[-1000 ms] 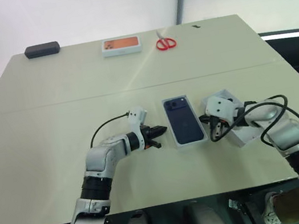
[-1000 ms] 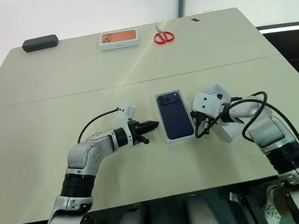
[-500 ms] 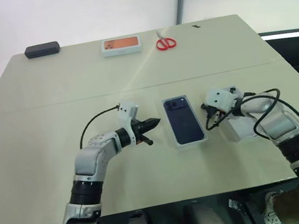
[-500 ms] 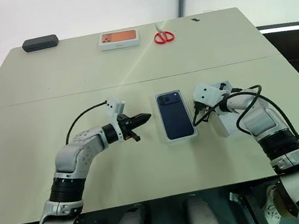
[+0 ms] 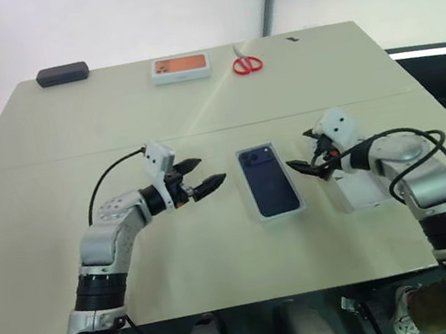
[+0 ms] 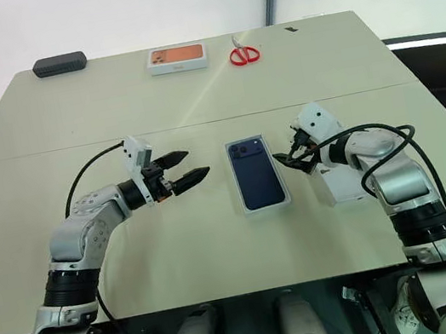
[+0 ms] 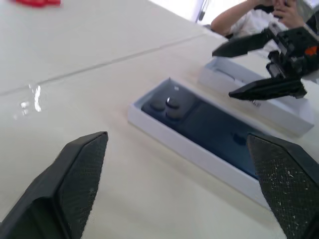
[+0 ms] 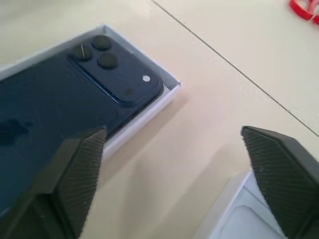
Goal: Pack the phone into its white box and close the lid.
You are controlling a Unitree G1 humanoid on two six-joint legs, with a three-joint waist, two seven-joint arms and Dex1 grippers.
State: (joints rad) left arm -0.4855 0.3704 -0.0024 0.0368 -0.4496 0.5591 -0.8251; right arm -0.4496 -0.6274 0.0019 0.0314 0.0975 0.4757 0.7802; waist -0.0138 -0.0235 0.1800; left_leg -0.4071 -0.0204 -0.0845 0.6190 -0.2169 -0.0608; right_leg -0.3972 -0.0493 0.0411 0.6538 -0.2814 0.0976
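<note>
The phone (image 5: 270, 181) lies camera-side up in the white box (image 5: 297, 206). No writing can be read. Both the left gripper (image 5: 204, 175) and right gripper (image 5: 303, 160) are spread apart, holding nothing.

The phone (image 5: 269, 180) lies in the white box (image 5: 290, 209) between the spread left gripper (image 5: 200, 176) and right gripper (image 5: 306, 163).

Slim dark navy-blue phone (image 8: 55, 104): back smooth and glossy, glass-like, reflections visible. Shallow white cardboard box (image 7: 164, 144) around it: matt, paper-like walls. White lid tray (image 5: 363, 188): matt cardboard look. Pale beige table top (image 7: 99, 64): smooth, slight sheen, small glints. Black gripper fingers (image 7: 82, 174): matt plastic, finely cross-hatched rough pads. Red-handled scissors (image 5: 247, 63): glossy plastic handles.
</note>
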